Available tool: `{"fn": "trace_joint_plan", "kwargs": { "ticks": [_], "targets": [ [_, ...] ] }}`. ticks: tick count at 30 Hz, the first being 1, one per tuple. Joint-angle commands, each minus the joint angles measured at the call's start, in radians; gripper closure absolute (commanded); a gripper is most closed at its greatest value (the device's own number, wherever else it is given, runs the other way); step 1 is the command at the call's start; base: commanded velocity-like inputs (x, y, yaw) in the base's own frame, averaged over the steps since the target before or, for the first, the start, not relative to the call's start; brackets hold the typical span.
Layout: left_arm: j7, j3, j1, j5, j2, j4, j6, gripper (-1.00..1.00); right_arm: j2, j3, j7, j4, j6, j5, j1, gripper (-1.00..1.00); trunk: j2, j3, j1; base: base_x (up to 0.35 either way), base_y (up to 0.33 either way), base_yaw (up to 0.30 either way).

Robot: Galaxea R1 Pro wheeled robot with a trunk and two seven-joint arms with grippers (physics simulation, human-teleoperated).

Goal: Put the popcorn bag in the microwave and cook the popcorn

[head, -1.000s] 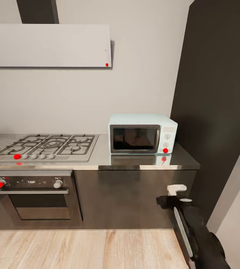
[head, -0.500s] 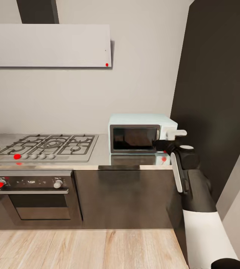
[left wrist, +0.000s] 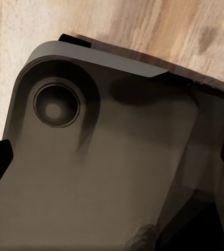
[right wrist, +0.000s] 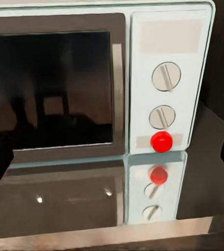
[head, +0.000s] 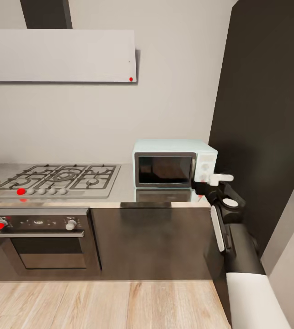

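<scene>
Head view: right gripper, jaw state unclear, has dropped a little in the last half-sec. to hang just off the microwave control panel on the countertop; a press on the red button looks near. Right wrist view gives knobs & button close-up; popcorn bag can't be made out behind the dark glass; left wrist cam faces a dark robot part over wood floor.

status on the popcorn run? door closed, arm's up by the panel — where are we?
Done: nothing that shows; no bag is visible through the dark glass. The microwave sits on the countertop with its door shut. In hand: the right gripper is raised at the control panel's lower corner, near the red button; it holds nothing visible. Left: everything, judging by the views: fetch the bag, load it, heat.
</scene>
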Motion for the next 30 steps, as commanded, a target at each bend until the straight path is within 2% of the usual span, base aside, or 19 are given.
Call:
{"fn": "trace_joint_plan", "kwargs": {
  "ticks": [1, 7, 13, 18, 20, 21, 25, 30],
  "targets": [
    [0.0, 0.0, 0.0, 0.004, 0.0, 0.0, -0.002, -1.0, 0.0, -0.003, 0.003, 0.017, -0.004, 0.01, 0.002, -1.0, -0.001, -0.001, 0.0, 0.0, 0.0, 0.0],
    [-0.001, -0.001, 0.0, -0.001, 0.0, -0.001, -0.002, -1.0, -0.001, -0.004, 0.017, 0.064, -0.013, 0.011, 0.004, -1.0, -0.001, -0.001, 0.0, 0.0, 0.0, 0.0],
    [-0.001, 0.0, 0.0, 0.002, 0.0, -0.001, -0.003, -1.0, -0.002, -0.006, 0.101, 0.11, -0.014, 0.009, 0.004, -1.0, -0.001, -0.001, 0.0, 0.0, 0.0, 0.0],
    [-0.001, -0.004, 0.0, 0.0, 0.0, -0.001, -0.003, -1.0, 0.0, -0.009, 0.101, 0.113, -0.016, 0.009, 0.004, -1.0, -0.001, -0.001, 0.0, 0.0, 0.0, 0.0],
    [-0.001, -0.002, 0.0, 0.0, 0.0, -0.002, -0.003, -1.0, 0.001, -0.024, 0.101, 0.113, -0.017, 0.009, 0.004, -1.0, -0.001, -0.001, 0.0, 0.0, 0.0, 0.0],
    [-0.001, 0.001, 0.0, 0.001, -0.001, -0.003, -0.003, -1.0, 0.001, -0.05, 0.101, 0.113, -0.022, 0.01, 0.004, -1.0, -0.001, -0.001, 0.0, 0.0, 0.0, 0.0],
    [-0.001, -0.001, 0.0, 0.003, 0.001, -0.001, -0.001, -1.0, 0.0, -0.09, 0.099, 0.112, -0.06, 0.011, 0.004, -1.0, -0.001, -0.001, 0.0, 0.167, 0.0, 0.0],
    [-0.001, -0.002, 0.0, 0.002, 0.001, -0.001, -0.002, -1.0, 0.002, -0.099, 0.103, 0.111, -0.068, 0.014, 0.004, -1.0, -0.001, -0.001, 0.0, 0.308, 0.0, 0.0]
  ]
}}
